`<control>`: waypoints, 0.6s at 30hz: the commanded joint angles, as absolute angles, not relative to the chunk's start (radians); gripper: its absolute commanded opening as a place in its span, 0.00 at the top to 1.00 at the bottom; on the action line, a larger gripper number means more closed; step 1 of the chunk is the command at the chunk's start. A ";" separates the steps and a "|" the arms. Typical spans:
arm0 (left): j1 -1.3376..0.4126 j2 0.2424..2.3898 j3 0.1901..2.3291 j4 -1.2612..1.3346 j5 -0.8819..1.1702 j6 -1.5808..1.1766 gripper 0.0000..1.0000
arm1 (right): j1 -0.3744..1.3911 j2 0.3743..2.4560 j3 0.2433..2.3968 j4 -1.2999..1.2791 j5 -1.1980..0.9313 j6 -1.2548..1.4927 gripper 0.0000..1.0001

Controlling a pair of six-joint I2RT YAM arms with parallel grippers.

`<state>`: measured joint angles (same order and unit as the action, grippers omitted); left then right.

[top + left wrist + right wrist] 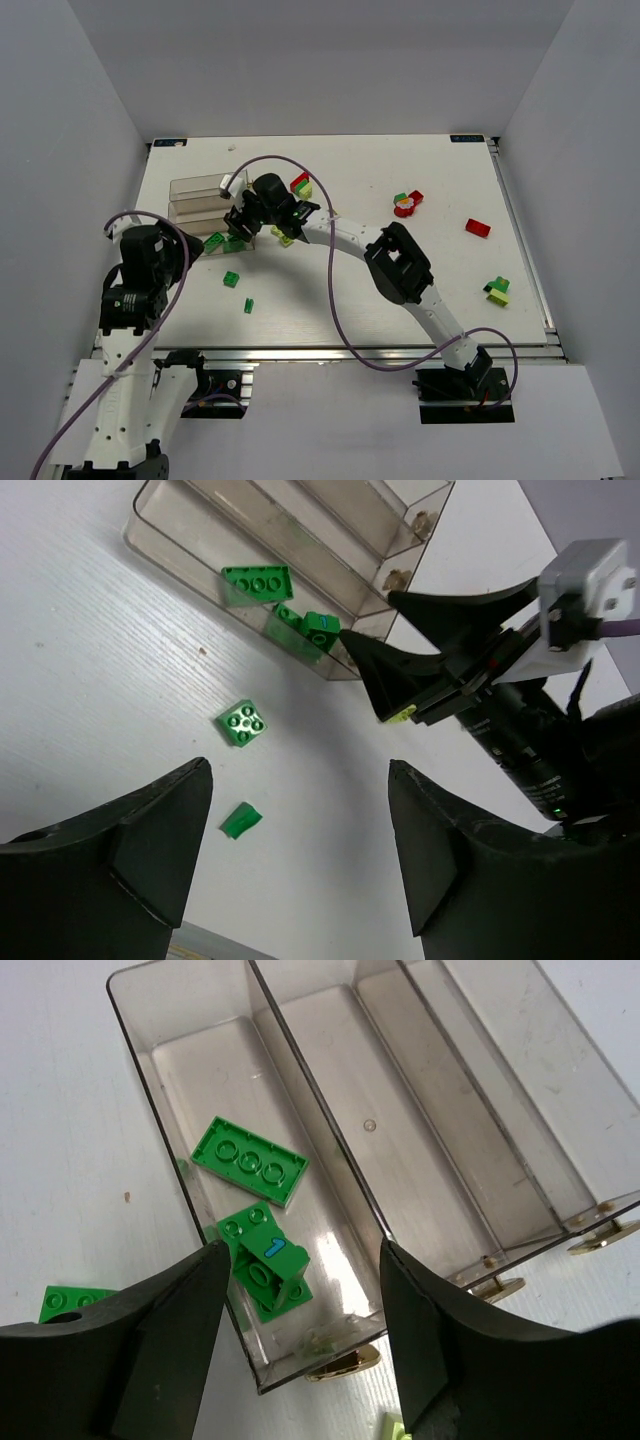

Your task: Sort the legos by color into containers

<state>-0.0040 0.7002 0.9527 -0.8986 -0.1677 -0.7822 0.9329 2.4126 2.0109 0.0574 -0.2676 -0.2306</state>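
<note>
The clear compartment tray [196, 187] stands at the table's back left. My right gripper [300, 1260] hangs open over its nearest compartment [200, 1070]. In that compartment lie a flat green plate [248, 1160] and a green brick marked with a blue 1 [272, 1256]. My left gripper [300, 770] is open with nothing between its fingers, above bare table beside a square green lego [245, 723] and a small green piece [240, 820]. From above, the right gripper [240, 222] is at the tray's near end and the left gripper [200, 245] is just left of it.
Loose legos lie around: a green one [214, 242] beside the tray, a red and lime pair [301, 185], a red, green and white cluster [405, 203], a red brick [477, 228], a green and lime pair [497, 291]. Grey walls enclose the table.
</note>
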 commanded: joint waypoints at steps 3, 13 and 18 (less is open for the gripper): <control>-0.002 0.683 0.893 -0.904 -0.101 -0.845 0.19 | 0.939 2.385 2.063 0.127 -0.255 -0.249 0.32; -0.002 0.719 0.729 -0.812 0.049 -0.902 0.19 | 0.833 2.038 1.765 0.078 -0.581 -0.232 0.40; -0.002 0.791 0.686 -0.781 0.072 -0.885 0.13 | 0.792 1.864 1.502 0.045 -0.695 -0.230 0.39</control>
